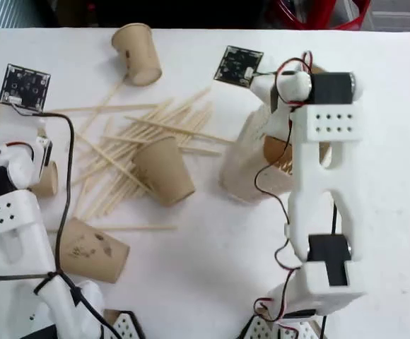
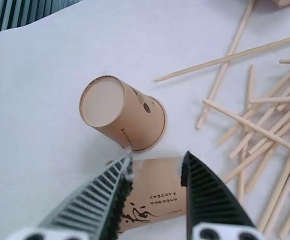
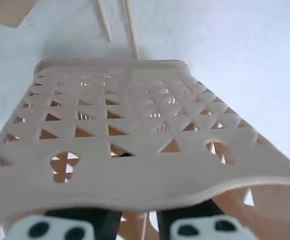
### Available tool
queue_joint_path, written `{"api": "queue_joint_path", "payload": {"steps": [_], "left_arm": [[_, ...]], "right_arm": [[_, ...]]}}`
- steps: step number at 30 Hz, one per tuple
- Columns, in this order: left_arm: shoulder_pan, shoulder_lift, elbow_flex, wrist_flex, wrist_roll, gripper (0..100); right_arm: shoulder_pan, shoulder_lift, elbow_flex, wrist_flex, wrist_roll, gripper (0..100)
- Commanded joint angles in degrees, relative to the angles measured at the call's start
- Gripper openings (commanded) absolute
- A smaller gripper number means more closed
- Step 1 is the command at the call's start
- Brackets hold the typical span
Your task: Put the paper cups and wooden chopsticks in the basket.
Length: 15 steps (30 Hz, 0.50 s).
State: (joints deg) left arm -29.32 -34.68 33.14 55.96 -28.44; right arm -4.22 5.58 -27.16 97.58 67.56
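Observation:
My left gripper (image 2: 157,172) stands open just above a paper cup (image 2: 152,200) lying on its side at the table's left, one finger on each side of it. A second cup (image 2: 122,112) rests just beyond, its bottom facing me. More cups lie at the back (image 1: 138,53), on the chopstick pile (image 1: 164,169) and near the front left (image 1: 92,251). Wooden chopsticks (image 1: 138,138) are scattered across the middle. The beige lattice basket (image 1: 240,173) sits right of centre. My right gripper (image 1: 274,131) is at the basket's wall (image 3: 135,130).
The left arm's white body (image 1: 7,233) and black cable (image 1: 69,183) cover the front left. The right arm (image 1: 325,183) stretches over the basket's right side. Bare white table lies at the front centre and far right.

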Motion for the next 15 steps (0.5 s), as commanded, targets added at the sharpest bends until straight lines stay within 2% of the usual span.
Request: {"api": "queue_joint_path", "payload": {"steps": [1,6,15], "left_arm": [[-0.31,-1.8,0.18,-1.14,-0.53,17],[-0.04,-1.8,0.26,-1.14,-0.44,17],[0.31,-1.8,3.25,-1.23,-0.7,17]], "right_arm": [[1.71,0.31,-4.31,0.66,1.76,1.6],[2.33,0.92,-4.31,0.84,4.57,1.5],[-3.56,6.29,-4.84,0.4,5.36,1.9]]}}
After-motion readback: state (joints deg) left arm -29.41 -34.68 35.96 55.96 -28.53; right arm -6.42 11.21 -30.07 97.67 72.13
